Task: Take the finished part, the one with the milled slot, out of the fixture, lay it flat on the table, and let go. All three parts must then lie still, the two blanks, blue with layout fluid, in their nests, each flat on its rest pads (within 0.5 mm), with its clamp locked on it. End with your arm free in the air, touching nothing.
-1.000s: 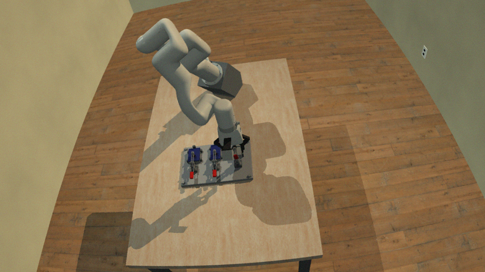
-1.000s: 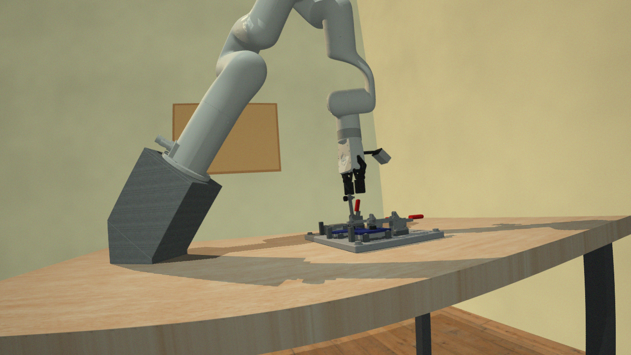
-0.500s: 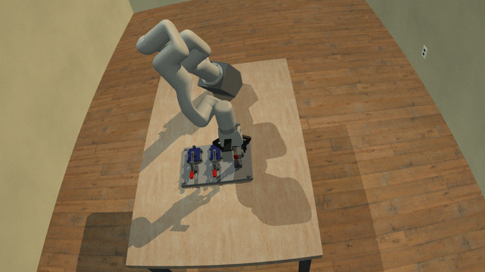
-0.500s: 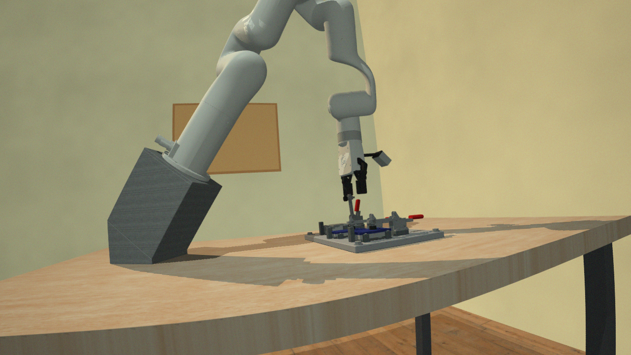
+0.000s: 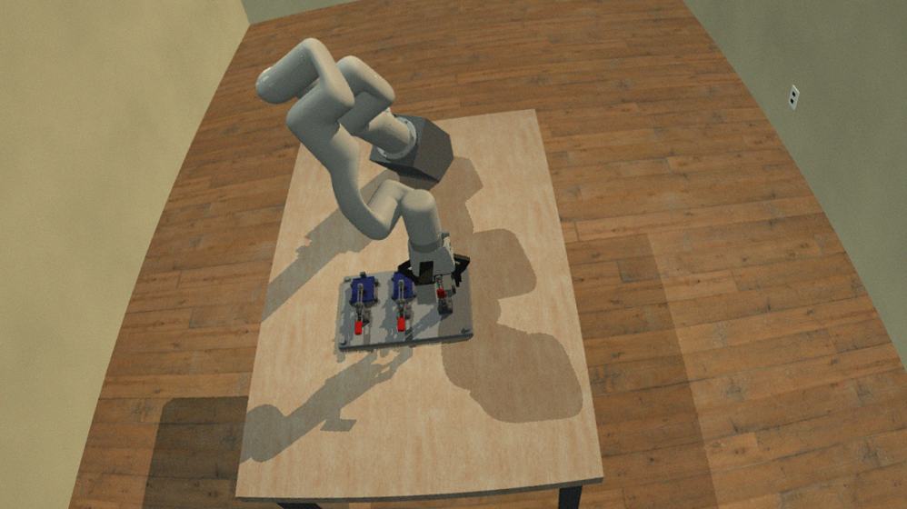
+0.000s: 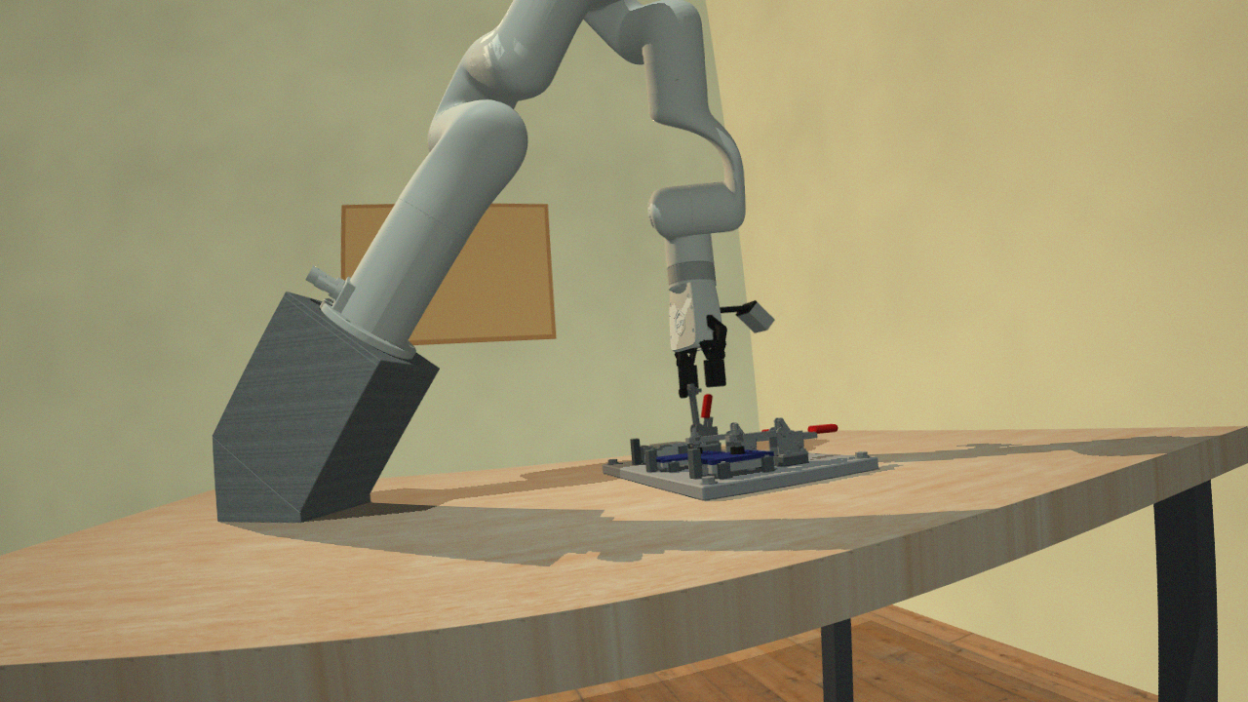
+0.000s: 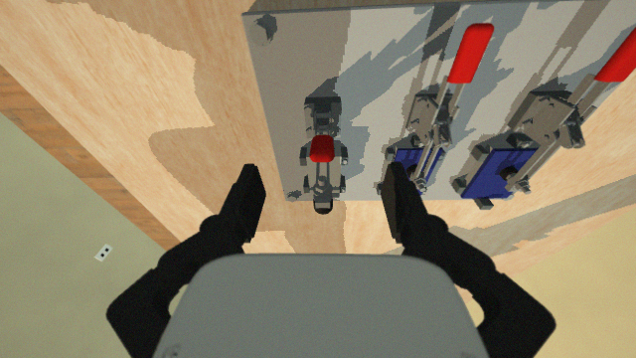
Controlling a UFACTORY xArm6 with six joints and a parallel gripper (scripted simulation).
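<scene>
The grey fixture plate (image 5: pixel 411 310) lies on the table and also shows in the wrist view (image 7: pixel 397 99). Two blue blanks (image 7: pixel 414 161) (image 7: pixel 499 171) sit in their nests, each under a clamp whose red handle (image 7: pixel 469 52) (image 7: pixel 618 62) lies down flat. The third clamp's red handle (image 7: pixel 323 149) (image 6: pixel 706 404) stands upright. The grey finished part in that nest is mostly hidden under the clamp, and I cannot make out its slot. My gripper (image 7: pixel 322 178) (image 6: pixel 700 376) is open and empty. It hangs a little above the upright handle, one finger on each side.
The arm's grey base block (image 6: pixel 314 409) stands on the table behind the fixture. The table's edge runs well clear of the fixture in the wrist view. A brown board (image 6: pixel 488 270) hangs on the far wall.
</scene>
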